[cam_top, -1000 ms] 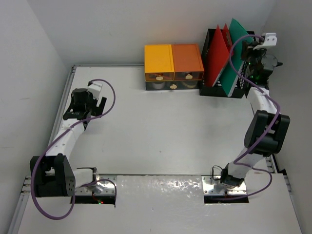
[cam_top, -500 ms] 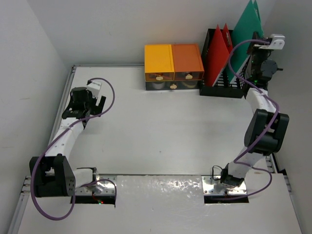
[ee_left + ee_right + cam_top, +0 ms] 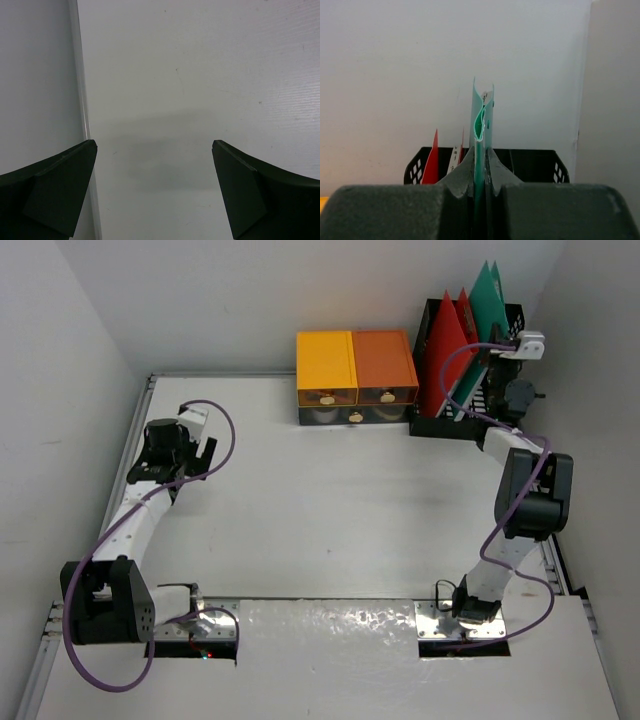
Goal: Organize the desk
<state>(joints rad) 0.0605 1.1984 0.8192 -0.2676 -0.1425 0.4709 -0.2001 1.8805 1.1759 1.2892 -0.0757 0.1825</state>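
Note:
The white desk (image 3: 330,510) fills the top view. My right gripper (image 3: 500,358) is shut on a green folder (image 3: 487,295), which stands upright in the black mesh file rack (image 3: 436,426) at the back right. In the right wrist view the green folder (image 3: 481,120) is pinched edge-on between my fingers (image 3: 465,175), above the rack (image 3: 530,162). Red folders (image 3: 445,345) stand in the rack to its left. My left gripper (image 3: 205,455) is open and empty, low over the desk (image 3: 200,75) near its left rail (image 3: 82,90).
An orange-and-yellow drawer unit (image 3: 355,375) stands at the back middle, left of the rack. White walls close in behind, left and right. The arm bases sit on metal plates (image 3: 330,625) at the near edge.
My right gripper has turned almost on the spot with the green folder, which has gone from tilted to upright and lower in the rack. The left arm has barely moved.

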